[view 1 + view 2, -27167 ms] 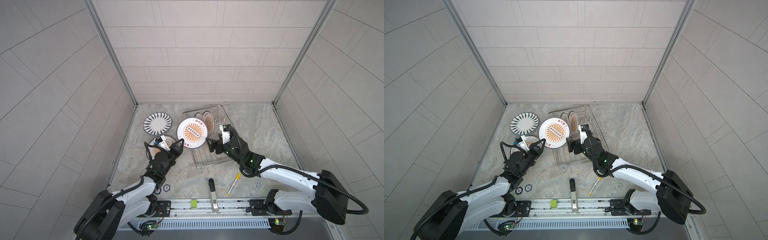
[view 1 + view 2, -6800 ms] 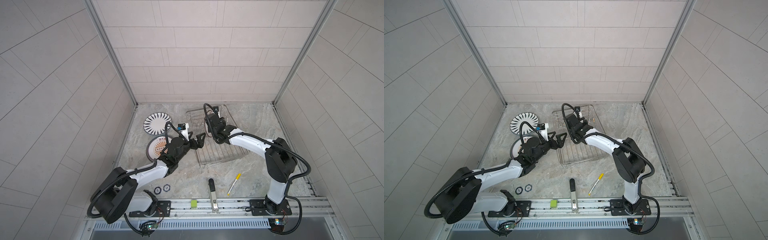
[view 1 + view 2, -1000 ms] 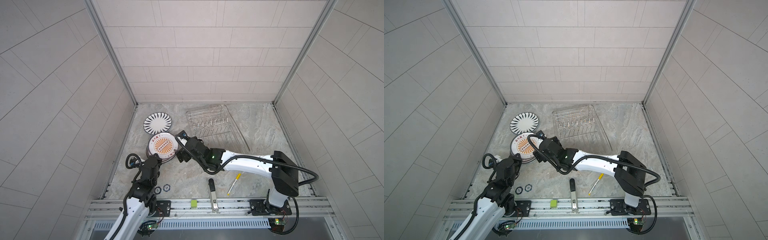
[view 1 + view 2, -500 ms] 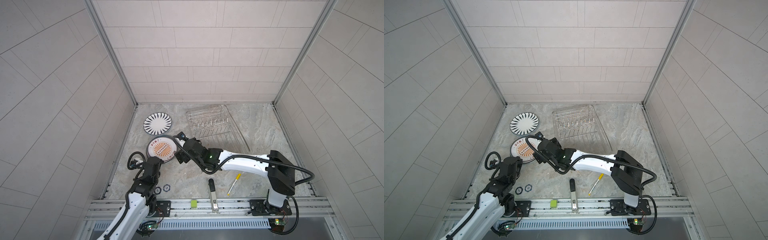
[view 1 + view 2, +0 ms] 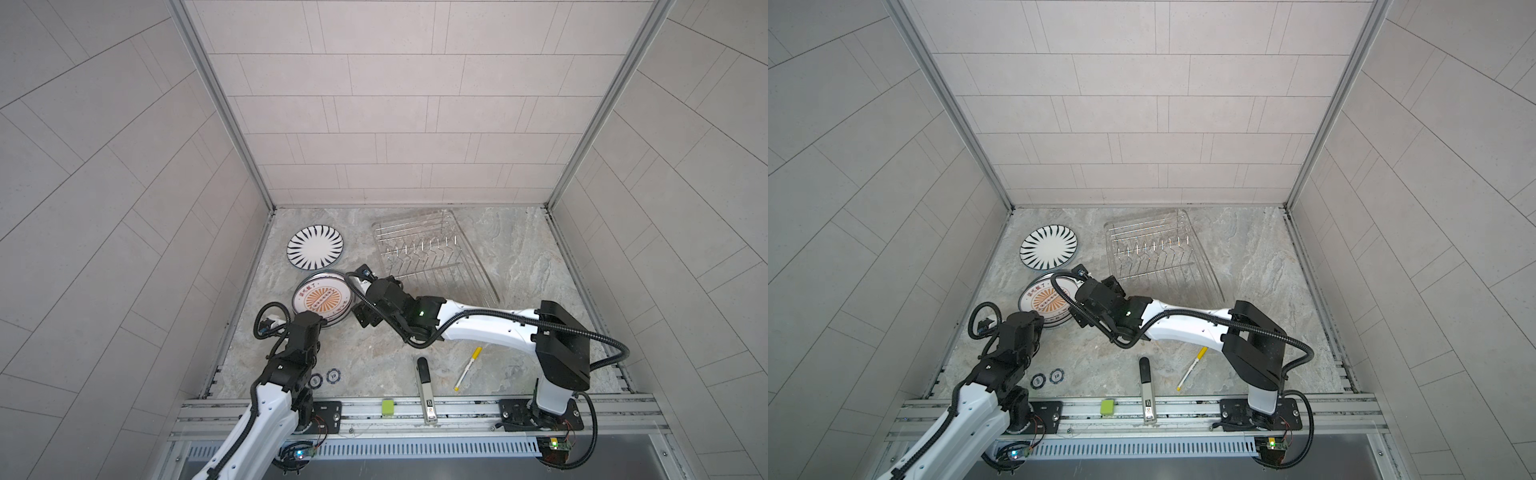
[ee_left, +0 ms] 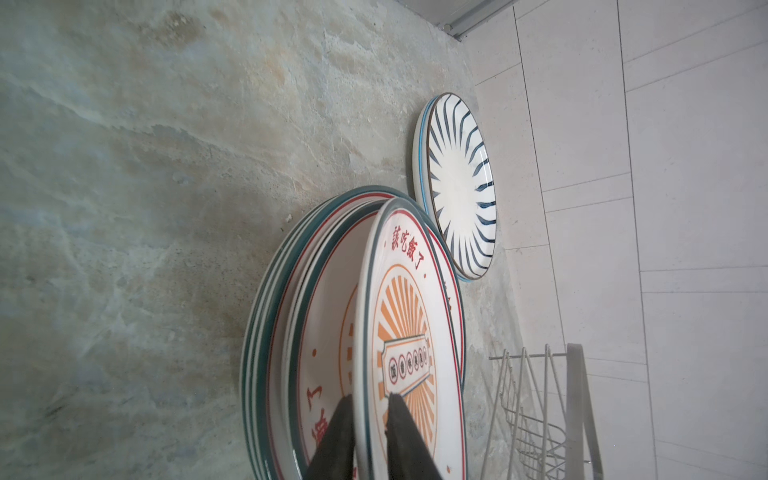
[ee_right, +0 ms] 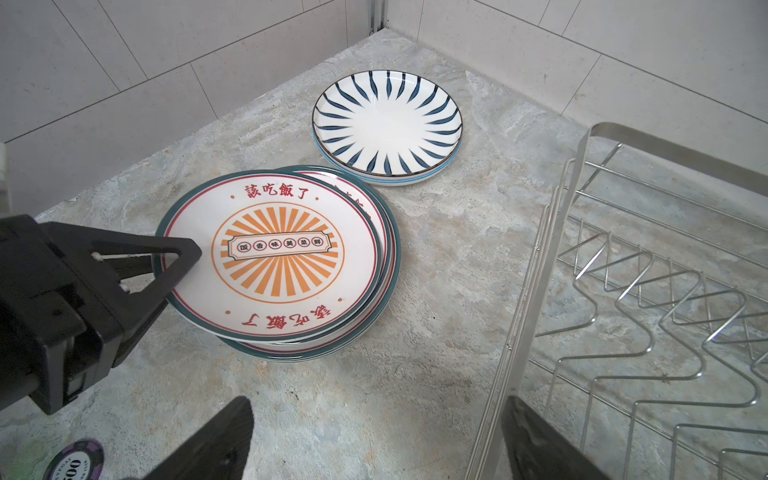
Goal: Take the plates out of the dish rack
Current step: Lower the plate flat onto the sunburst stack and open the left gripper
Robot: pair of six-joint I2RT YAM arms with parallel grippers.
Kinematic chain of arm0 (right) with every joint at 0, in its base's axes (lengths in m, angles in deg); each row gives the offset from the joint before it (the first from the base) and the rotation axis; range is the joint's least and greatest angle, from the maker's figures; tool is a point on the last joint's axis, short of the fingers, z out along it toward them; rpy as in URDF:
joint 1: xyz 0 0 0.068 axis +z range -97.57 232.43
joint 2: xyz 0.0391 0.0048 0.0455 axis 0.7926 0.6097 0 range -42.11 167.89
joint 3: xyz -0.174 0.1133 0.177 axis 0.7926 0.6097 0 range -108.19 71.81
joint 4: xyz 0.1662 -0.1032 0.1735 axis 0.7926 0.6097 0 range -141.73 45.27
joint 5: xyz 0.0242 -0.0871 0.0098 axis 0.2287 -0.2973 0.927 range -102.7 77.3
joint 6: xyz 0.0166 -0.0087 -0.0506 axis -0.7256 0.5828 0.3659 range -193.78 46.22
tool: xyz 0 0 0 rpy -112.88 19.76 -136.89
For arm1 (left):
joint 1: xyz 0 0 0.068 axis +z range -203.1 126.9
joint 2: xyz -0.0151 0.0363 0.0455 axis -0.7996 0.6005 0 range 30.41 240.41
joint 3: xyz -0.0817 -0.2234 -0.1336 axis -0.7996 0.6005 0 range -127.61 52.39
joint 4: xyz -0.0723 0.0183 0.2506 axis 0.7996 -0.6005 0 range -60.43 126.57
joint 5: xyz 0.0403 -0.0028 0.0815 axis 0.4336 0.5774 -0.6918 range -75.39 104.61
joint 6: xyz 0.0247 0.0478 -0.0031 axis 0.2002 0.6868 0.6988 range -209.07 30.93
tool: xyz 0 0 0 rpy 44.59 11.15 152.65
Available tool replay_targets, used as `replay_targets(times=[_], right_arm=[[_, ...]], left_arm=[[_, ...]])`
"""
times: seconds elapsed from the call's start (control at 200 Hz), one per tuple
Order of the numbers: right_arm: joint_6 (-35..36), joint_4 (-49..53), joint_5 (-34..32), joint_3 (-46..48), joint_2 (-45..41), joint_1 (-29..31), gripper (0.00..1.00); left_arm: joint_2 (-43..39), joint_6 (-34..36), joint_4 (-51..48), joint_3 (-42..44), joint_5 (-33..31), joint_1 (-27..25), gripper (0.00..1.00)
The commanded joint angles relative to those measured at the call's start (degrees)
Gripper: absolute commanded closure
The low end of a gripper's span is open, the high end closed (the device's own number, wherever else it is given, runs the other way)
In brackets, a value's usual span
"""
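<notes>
A stack of plates (image 5: 322,299) (image 5: 1044,301) with orange sunbursts and red characters lies left of the dish rack (image 5: 422,249) (image 5: 1154,249), whose prongs hold nothing. The top plate (image 7: 278,249) (image 6: 399,332) is tilted, its near rim raised off the stack. My left gripper (image 6: 370,399) (image 5: 321,319) is opening around that rim, one finger (image 7: 183,253) over it and one under. Striped plates (image 5: 315,247) (image 7: 386,124) lie flat behind the stack. My right gripper (image 7: 374,440) (image 5: 363,311) hangs open over bare table between stack and rack (image 7: 665,291).
Two poker chips (image 5: 326,377) lie beside the left arm near the front edge; one chip (image 7: 75,461) shows in the right wrist view. A black-and-white tool (image 5: 424,386) and a yellow pen (image 5: 467,368) lie at the front. A green block (image 5: 387,406) sits on the rail.
The sunburst plate has come lower onto the stack in my left gripper, which edged toward the stack. The right arm has moved from the rack toward the stack.
</notes>
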Motion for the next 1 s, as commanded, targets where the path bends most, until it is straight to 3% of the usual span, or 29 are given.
replay_targets(times=[0.0, 0.165, 0.285, 0.646, 0.791, 0.996], right_arm=[[-0.26, 1.02, -1.52, -0.88, -0.44, 0.26, 0.05], [-0.34, 0.63, -1.75, 0.17, -1.33, 0.26, 0.05], [-0.33, 0.32, -2.24, 0.87, -2.09, 0.26, 0.05], [-0.52, -0.12, -3.16, 2.29, -3.38, 0.26, 0.05], [-0.70, -0.27, -3.08, 2.68, -4.29, 0.26, 0.05], [-0.65, -0.94, -3.85, 4.68, -6.47, 0.26, 0.05]], left_arm=[[0.50, 0.44, 1.37, -0.73, -1.11, 0.51, 0.77], [2.39, 0.83, 2.05, -0.97, -0.24, 0.53, 0.73], [2.24, 1.53, 0.44, -1.69, -1.99, 0.59, 0.52], [2.63, 2.90, 0.00, -1.66, -4.76, 1.02, 0.48], [0.93, 3.91, -1.20, -2.34, -5.60, 0.98, 0.36], [-0.65, 4.31, -2.54, -2.37, -6.81, 1.04, 0.32]])
